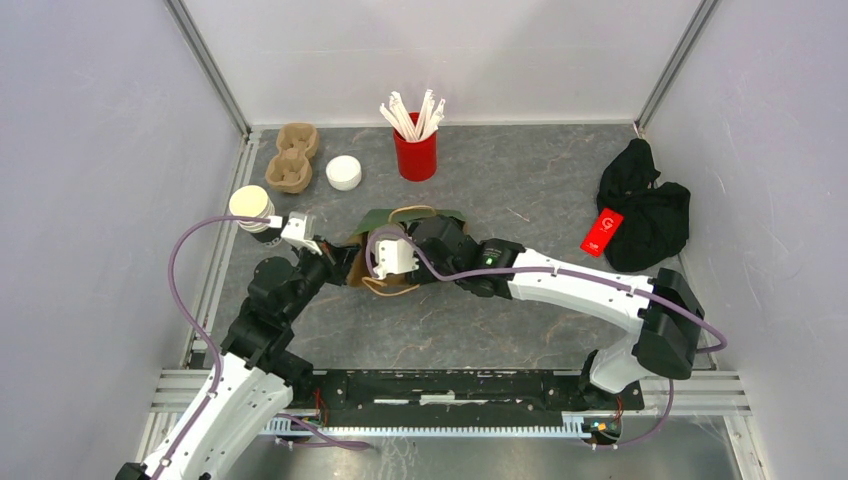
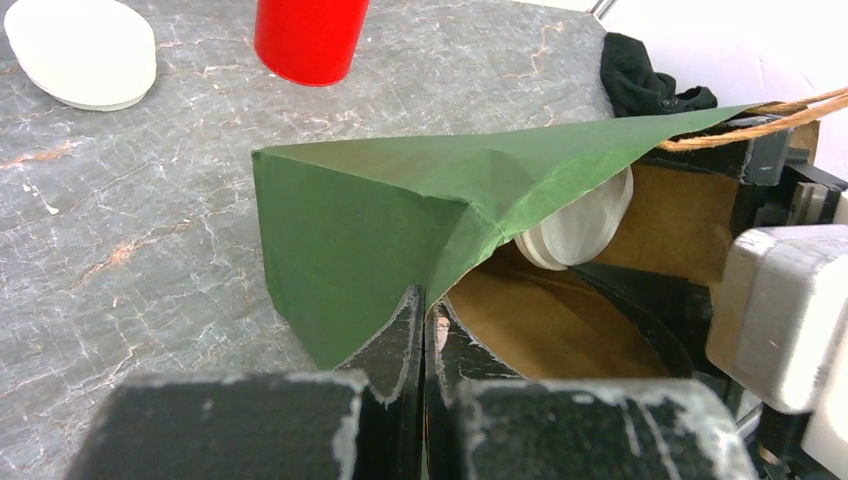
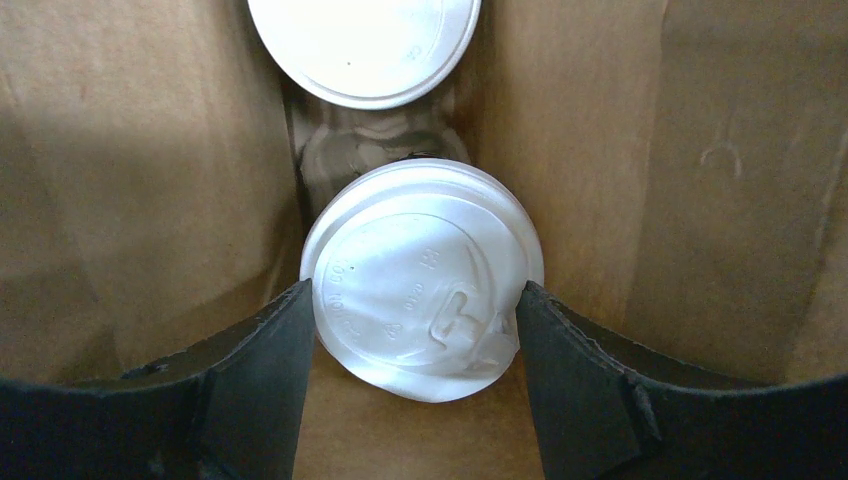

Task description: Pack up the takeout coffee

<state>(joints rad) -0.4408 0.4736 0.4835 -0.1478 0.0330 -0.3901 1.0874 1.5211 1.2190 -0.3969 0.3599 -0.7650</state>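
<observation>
Green paper bag with brown inside [image 2: 370,230], standing open: left gripper [image 2: 426,310] clenched on its rim; right gripper [image 3: 414,310] inside, grasping round white-plastic-lidded takeout cup [image 3: 420,270]; second lidded cup [image 3: 362,45] deeper in

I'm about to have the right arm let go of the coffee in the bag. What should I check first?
1. Left gripper pinched shut on the bag edge: ok.
2. Bag mouth open around the right arm: ok.
3. Right gripper fingers touching both sides of the near cup at its lid: ok.
4. Far cup deeper in the bag, apart from the near cup: ok.
5. Near cup resting on the bag's inner surface: cannot tell, its body is hidden.
6. Near cup's lid fully seated: cannot tell.
</observation>
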